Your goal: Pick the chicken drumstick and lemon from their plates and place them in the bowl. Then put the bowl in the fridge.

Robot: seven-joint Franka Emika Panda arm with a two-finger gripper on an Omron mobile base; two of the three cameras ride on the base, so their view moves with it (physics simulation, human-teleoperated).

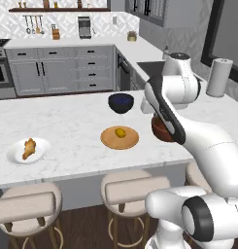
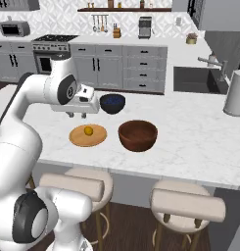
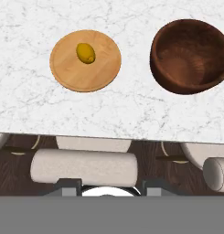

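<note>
Lemon [image 3: 86, 53] sits on the tan wooden plate [image 3: 72, 75], with the wooden bowl [image 3: 189, 57] well apart at its three o'clock on the marble worktop [image 3: 131, 109]. Drumstick [image 1: 29, 148] lies on the white plate [image 1: 16, 156]. Tool [image 2: 77, 115] hangs above the worktop, fingers apart, holding nothing.

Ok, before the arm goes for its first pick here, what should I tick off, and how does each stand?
1. Small yellow lemon lies alone on the round tan wooden plate: ok.
2. Golden-brown chicken drumstick lies on the round white plate: ok.
3. Deep reddish-brown wooden bowl is upright and empty: ok.
4. Bowl stands apart from the wooden plate, on the white marble counter: ok.
5. Claw holds nothing: ok.
6. Claw open wide enough for the lemon: cannot tell.
</note>
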